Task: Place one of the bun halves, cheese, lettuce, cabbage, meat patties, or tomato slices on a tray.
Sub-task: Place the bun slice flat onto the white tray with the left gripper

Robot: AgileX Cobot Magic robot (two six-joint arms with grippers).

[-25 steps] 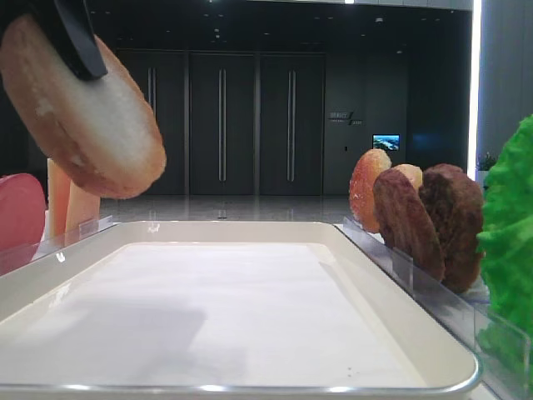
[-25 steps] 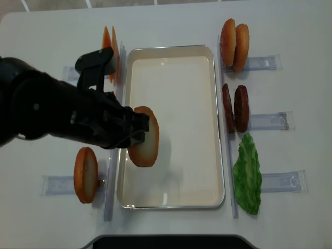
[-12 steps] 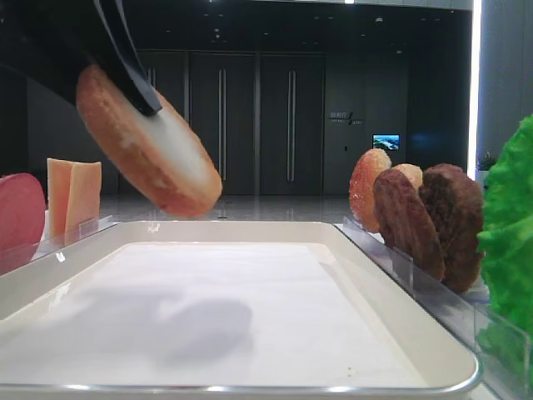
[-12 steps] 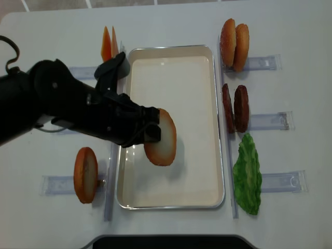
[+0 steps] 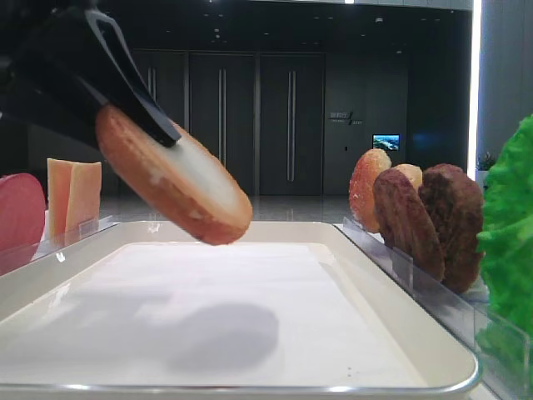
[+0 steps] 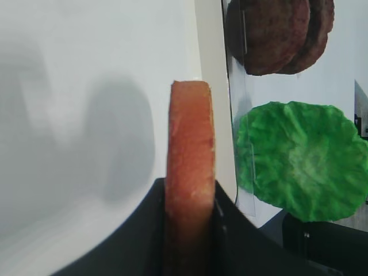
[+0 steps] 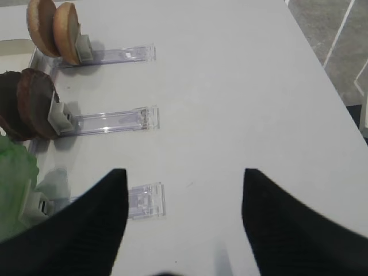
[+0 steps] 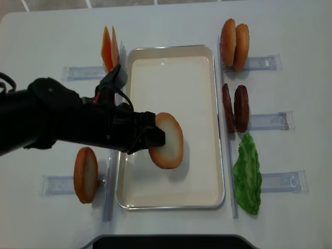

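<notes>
Hanging over the tray (image 8: 218, 124), the handled bun half (image 8: 167, 140) sits clamped edge-on in the left gripper (image 8: 150, 136), whose jaws are closed on its rim. The low exterior view shows it tilted, cream face turned up and away from the tray's liner, crust toward it, with a clear shadow beneath: it is above the tray's middle and not touching it. Holding it by the edge probably lets the disc be lowered and laid flat without the fingers meeting the liner. The left arm reaches in across the tray's left rim, stretched low and nearly level, wrist rolled so the bun stands slanted.

Beyond the tray's right rim the meat patties (image 8: 235, 108), the lettuce (image 8: 247, 173) and two more bun halves (image 8: 234, 37) stand upright in clear racks (image 8: 270, 121), likely so each can be pinched by its edge. Cheese (image 8: 108, 47) stands off the tray's left rim.

The right gripper (image 7: 181, 190) hovers parted and empty, well off the tray's right side; how high it hangs is hard to judge.
</notes>
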